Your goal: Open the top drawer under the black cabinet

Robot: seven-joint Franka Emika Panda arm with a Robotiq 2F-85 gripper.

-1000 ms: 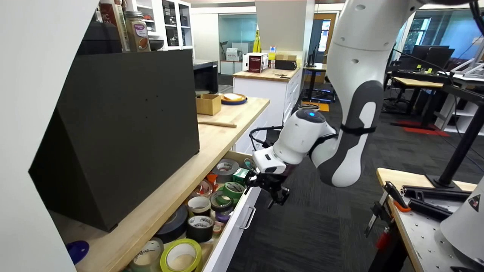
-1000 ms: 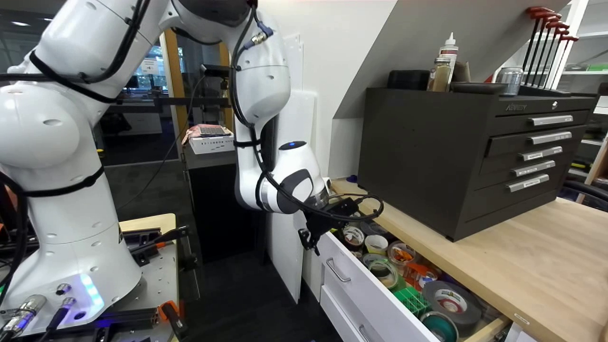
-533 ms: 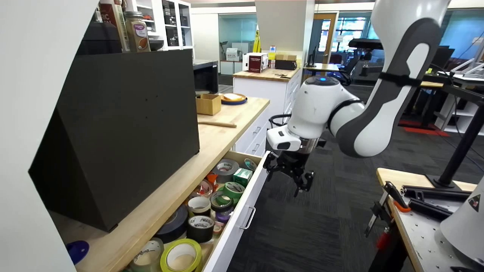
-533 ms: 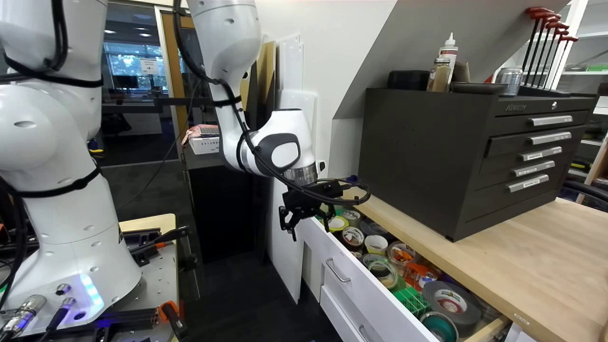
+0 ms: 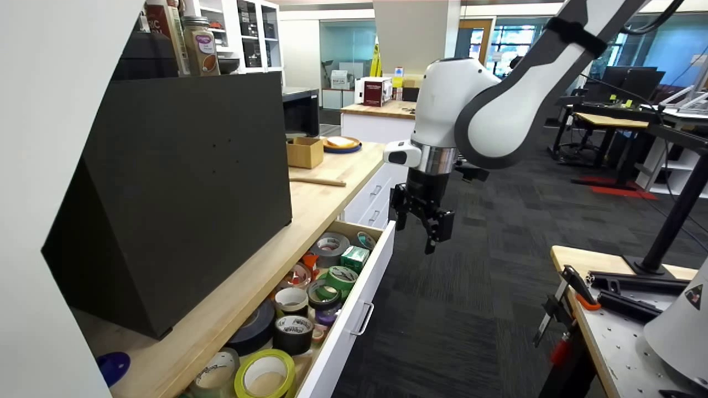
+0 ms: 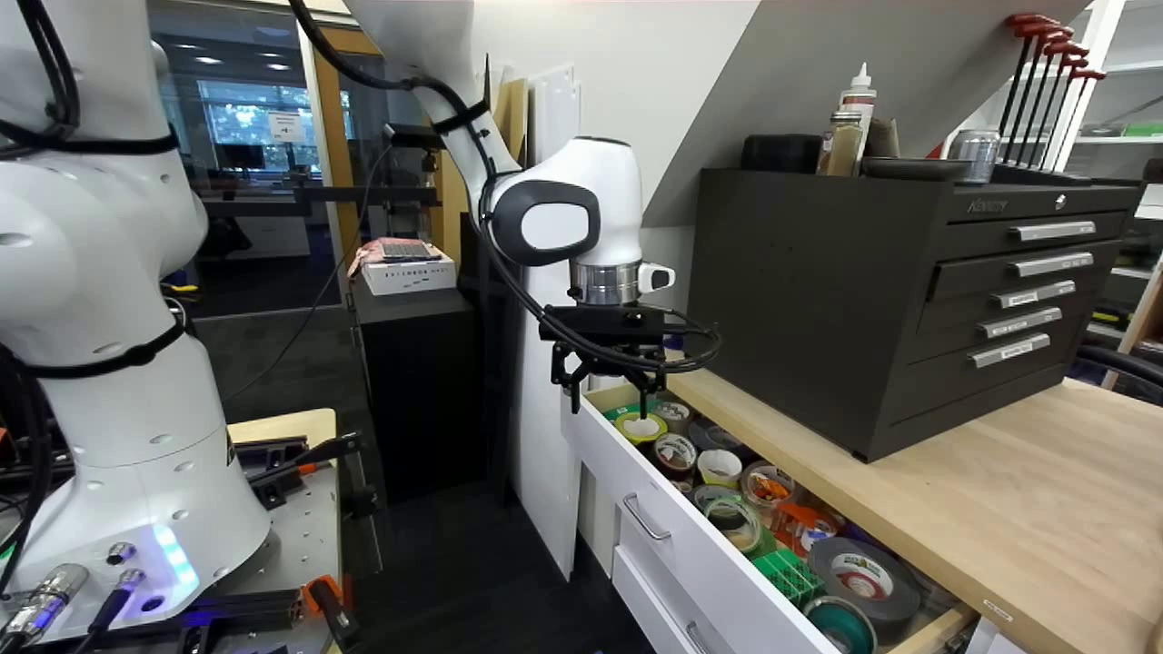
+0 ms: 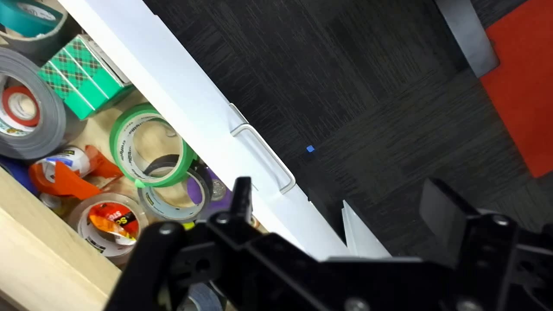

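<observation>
White top drawer [image 6: 727, 577] standing open below the wooden counter [image 6: 1018, 481], tape rolls [image 6: 898, 595] packed inside, black cabinet [image 6: 800, 300] set on that counter above, the robot's hand [image 6: 610, 409] (fingers [image 7: 443, 209] spread wide, tips pointing down) near the drawer's front, well apart from its slim silver handle [image 7: 271, 152]

As for the top drawer [image 6: 695, 542]: white, silver-handled, stands open. Lies at 7 o'clock from the black cabinet [image 6: 872, 300], upright, matte, 5-handled, in an exterior view.
</observation>
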